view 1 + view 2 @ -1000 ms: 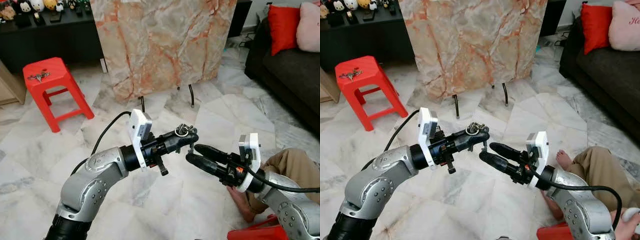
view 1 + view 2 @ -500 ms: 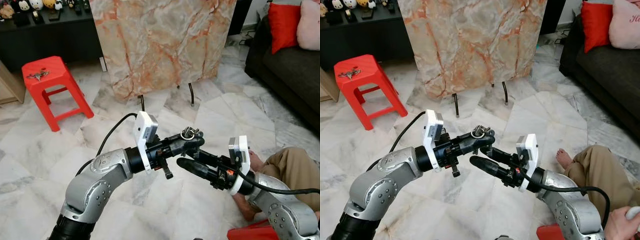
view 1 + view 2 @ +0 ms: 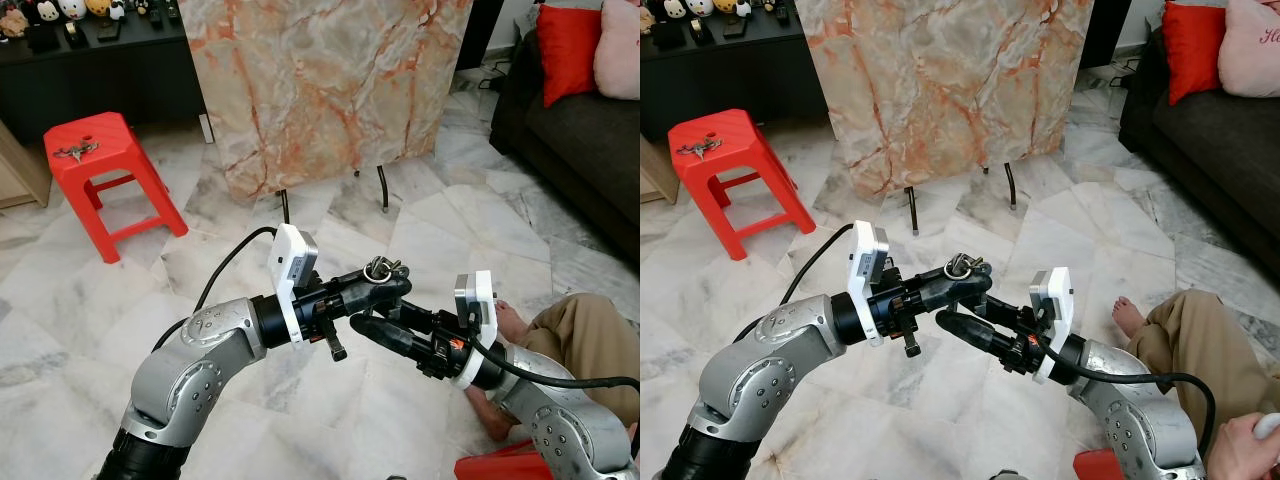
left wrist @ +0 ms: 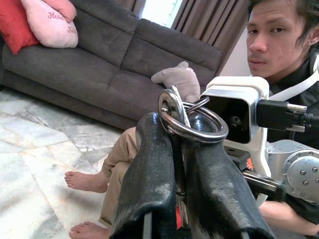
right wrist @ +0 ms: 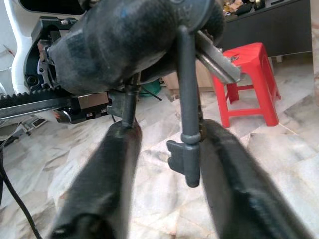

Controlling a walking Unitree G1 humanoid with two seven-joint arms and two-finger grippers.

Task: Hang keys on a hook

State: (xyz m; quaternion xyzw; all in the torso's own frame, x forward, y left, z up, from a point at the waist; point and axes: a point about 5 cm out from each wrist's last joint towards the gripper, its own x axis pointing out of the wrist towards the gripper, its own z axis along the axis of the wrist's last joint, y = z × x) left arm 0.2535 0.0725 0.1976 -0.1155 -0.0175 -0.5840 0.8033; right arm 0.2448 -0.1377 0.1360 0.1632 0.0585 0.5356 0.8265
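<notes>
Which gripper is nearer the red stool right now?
Left. The left gripper, shut on the keys, sits closer to the stool; the right gripper is just below it, open.

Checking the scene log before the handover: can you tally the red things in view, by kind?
Red stool: 1
Red cushion: 1
Red object at the bottom edge, cropped, cannot tell what: 1
Total: 3
</notes>
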